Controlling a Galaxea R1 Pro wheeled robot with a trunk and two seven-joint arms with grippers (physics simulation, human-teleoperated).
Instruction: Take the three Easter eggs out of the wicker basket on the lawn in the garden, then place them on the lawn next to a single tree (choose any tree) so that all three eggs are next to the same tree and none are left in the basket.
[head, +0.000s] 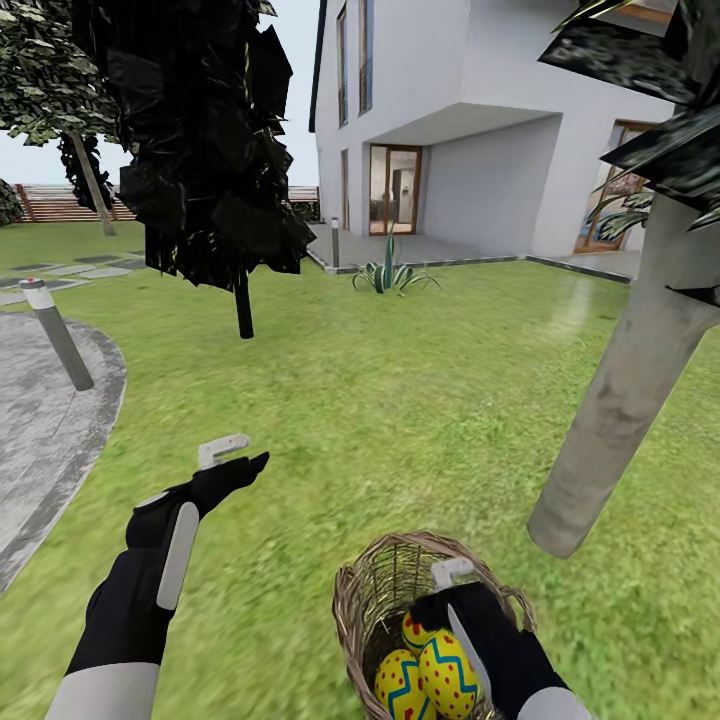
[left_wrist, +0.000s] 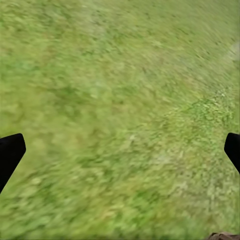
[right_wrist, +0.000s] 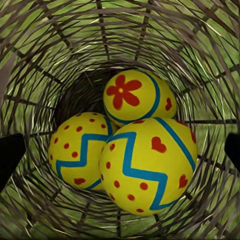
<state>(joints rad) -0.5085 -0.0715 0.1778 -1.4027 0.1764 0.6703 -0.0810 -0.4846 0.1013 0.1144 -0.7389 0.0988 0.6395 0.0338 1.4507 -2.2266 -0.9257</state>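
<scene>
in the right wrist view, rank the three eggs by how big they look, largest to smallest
1. The heart-marked egg looks largest, though it lies nearest the camera, so true size is unsure.
2. The zigzag egg with dots and the flower egg look about alike; the flower egg lies deeper in the wicker basket.

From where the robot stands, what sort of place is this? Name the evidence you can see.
Most likely a house's garden: a broad green lawn, a white house behind it, and trees, including a pale-trunked tree beside the wicker basket.

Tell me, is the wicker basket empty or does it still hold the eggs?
Not empty. The wicker basket holds all three Easter eggs, and the open right gripper is above them.
</scene>
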